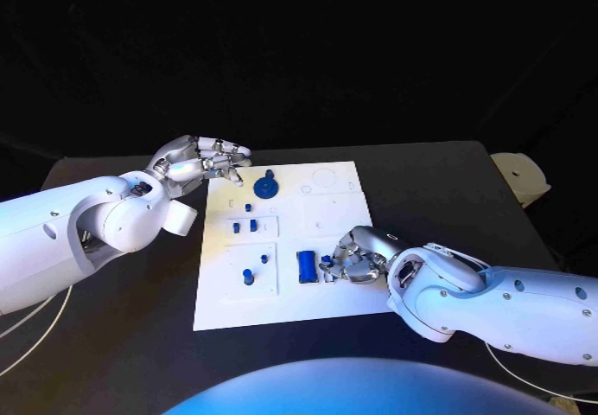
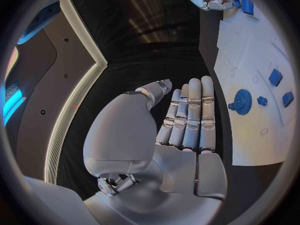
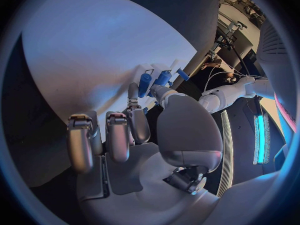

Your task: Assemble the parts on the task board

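The right hand point(image 1: 353, 258) is lowered onto the near right part of the task board point(image 1: 336, 298), its fingers curled down beside a blue block point(image 1: 305, 265) lying on the plate. In the right wrist view the fingertips point(image 3: 134, 92) are seen touching or nearly touching small blue cylindrical parts point(image 3: 154, 81); whether 1 of them is actually pinched cannot be told. The posture is judged to suit seating or picking a small part in this corner of the board.

The left hand point(image 1: 200, 159) is held at the far left corner of the board, empty, its fingers extended side by side and flat in the left wrist view point(image 2: 187, 117). It is judged to be parked there so that the board is steadied or simply kept clear of the working hand.

Further out, a blue gear point(image 1: 264, 185) sits near the far edge of the board, just beside the left hand. 2 small blue pieces point(image 1: 244, 226) stand in a raised panel at the left middle, and 2 blue pegs stand in the panel below. Empty round recesses point(image 1: 324, 180) are seen at the far right of the plate.

The blue block lies just beside the right hand's fingers and could be knocked. The black table point(image 1: 436, 190) surrounds the board.
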`<state>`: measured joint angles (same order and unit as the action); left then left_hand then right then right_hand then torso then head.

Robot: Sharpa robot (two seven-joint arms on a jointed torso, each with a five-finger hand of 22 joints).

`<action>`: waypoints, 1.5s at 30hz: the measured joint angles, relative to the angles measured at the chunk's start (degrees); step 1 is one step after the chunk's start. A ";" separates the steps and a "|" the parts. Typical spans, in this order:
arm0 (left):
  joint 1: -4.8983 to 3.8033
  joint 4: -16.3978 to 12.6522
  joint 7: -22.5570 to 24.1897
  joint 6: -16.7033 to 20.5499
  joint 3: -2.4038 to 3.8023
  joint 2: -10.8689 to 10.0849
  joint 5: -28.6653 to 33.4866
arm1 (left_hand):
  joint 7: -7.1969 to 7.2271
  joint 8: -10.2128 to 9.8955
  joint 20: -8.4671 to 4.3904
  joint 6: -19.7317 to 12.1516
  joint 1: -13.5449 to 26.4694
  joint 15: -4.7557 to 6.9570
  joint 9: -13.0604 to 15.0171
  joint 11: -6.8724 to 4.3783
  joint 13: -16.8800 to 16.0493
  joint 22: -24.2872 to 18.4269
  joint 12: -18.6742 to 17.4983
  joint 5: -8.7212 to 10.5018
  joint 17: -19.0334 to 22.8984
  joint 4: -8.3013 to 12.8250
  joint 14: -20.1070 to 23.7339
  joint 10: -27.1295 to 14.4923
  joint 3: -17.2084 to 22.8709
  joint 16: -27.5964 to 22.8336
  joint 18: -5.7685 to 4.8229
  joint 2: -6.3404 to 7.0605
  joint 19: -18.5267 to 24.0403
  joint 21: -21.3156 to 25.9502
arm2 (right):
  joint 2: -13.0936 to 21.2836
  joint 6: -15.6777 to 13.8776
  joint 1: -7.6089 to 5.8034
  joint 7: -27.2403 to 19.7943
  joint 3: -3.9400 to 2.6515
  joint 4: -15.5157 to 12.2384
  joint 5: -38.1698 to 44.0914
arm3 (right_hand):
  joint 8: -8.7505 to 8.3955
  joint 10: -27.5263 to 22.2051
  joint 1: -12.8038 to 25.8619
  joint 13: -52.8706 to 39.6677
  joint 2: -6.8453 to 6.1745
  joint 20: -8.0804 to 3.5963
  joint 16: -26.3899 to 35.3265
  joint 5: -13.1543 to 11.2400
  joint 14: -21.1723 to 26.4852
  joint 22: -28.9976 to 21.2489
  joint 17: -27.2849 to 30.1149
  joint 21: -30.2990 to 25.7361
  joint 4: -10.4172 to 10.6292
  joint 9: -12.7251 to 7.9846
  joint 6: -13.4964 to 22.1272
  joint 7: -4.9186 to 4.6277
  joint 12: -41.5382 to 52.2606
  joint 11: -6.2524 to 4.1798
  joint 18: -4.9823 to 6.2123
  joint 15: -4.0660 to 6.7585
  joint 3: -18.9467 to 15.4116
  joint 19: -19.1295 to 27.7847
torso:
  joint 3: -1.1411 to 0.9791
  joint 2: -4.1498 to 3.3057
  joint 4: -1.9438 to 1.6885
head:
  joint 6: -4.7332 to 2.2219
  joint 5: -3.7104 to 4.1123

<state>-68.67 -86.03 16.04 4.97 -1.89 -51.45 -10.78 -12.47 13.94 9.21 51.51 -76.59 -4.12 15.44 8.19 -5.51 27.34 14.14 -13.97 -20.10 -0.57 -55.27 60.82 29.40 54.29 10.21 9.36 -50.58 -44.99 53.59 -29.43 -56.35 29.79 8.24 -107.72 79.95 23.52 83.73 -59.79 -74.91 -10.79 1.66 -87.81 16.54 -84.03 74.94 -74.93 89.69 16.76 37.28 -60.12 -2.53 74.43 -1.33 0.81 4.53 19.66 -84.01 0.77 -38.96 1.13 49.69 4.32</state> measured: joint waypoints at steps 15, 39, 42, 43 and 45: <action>0.00 0.28 -0.26 -0.38 0.00 0.15 -0.11 | 0.00 0.00 0.00 0.00 0.23 0.00 -0.05 0.22 0.00 -0.22 0.00 0.00 0.01 -0.55 0.00 -0.21 0.09 0.23 0.00 -0.23 0.00 0.49 | 1.33 0.11 -0.01 -0.54 0.00 -1.24 -0.19 | -0.01 0.00 1.96 0.01 0.61 0.00 0.00 0.22 0.00 -0.01 0.01 0.00 0.23 -0.01 0.00 0.00 0.23 0.00 0.00 0.00 -1.64 0.00 | -0.10 0.04 0.05 | -0.14 -0.25; 0.01 0.57 -0.52 -0.64 -0.05 0.29 -0.41 | 0.00 0.00 0.01 0.00 0.25 0.00 -0.04 0.21 -0.01 -0.22 0.00 0.00 -0.03 -0.56 0.00 -0.21 0.08 0.23 0.00 -0.21 -0.01 0.49 | 1.82 1.56 -0.02 -1.59 -0.01 -1.83 -1.67 | 0.42 0.00 1.87 -0.04 1.14 0.00 -0.45 0.66 0.21 -0.03 0.02 0.00 0.07 0.02 0.00 0.00 1.12 0.00 0.00 0.20 -1.81 0.00 | 0.09 -0.01 -0.04 | 0.15 0.03; 0.01 0.57 -0.54 -0.64 -0.05 0.26 -0.43 | 0.00 0.00 0.21 0.00 0.46 0.00 -0.04 0.21 -0.05 -0.31 0.00 0.00 -0.03 -0.71 0.00 -0.21 -0.07 0.23 0.00 0.00 -0.21 0.49 | 1.89 1.69 -0.02 -1.63 -0.01 -1.81 -1.71 | 0.42 0.01 1.46 -0.04 1.55 0.00 -0.45 0.66 0.17 -0.03 0.02 0.00 -0.03 0.02 0.00 0.00 1.12 -0.01 0.00 0.24 -1.90 0.00 | 0.09 -0.01 -0.05 | 0.18 0.04; 0.01 0.57 -0.54 -0.64 -0.05 0.25 -0.44 | 0.00 0.00 0.21 0.00 0.46 0.00 -0.04 0.22 -0.05 -0.31 0.00 0.00 -0.03 -0.71 0.00 -0.21 -0.07 0.23 0.00 0.00 -0.21 0.49 | 1.96 1.74 -0.02 -1.63 0.00 -1.77 -1.71 | 0.42 0.20 1.27 -0.03 1.74 0.00 -0.45 0.66 0.00 -0.03 0.02 0.00 -0.09 0.02 0.00 0.00 1.12 -0.20 0.00 0.41 -1.96 0.00 | 0.09 -0.01 -0.05 | 0.18 0.04; 0.01 0.57 -0.55 -0.64 -0.05 0.24 -0.46 | 0.00 0.00 0.21 0.00 0.46 0.00 -0.04 0.21 -0.05 -0.31 0.00 0.00 -0.03 -0.71 0.00 -0.21 -0.07 0.23 0.00 0.00 -0.21 0.49 | 2.07 1.81 -0.02 -1.64 0.00 -1.71 -1.71 | 0.42 0.20 0.92 -0.03 2.05 -0.25 -0.45 0.66 0.00 -0.03 0.02 0.00 -0.09 0.02 0.00 0.00 1.12 -0.20 0.00 0.41 -1.96 0.17 | 0.09 0.01 -0.04 | 0.15 0.04</action>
<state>-68.67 -85.46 15.48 4.33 -1.94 -51.21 -11.24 -12.47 13.94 9.43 51.51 -76.13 -4.12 15.41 8.40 -5.57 27.02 14.14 -13.97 -20.13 -1.28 -55.27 60.61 29.34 54.52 10.21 9.36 -50.79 -44.49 55.66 -27.62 -56.37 28.15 8.24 -109.43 78.24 23.94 83.94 -58.88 -74.94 -8.74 1.41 -88.26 17.20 -84.04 74.91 -74.91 89.69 16.67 37.30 -60.12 -2.53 75.54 -1.54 0.81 4.94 17.69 -83.84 0.86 -38.95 1.08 49.84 4.36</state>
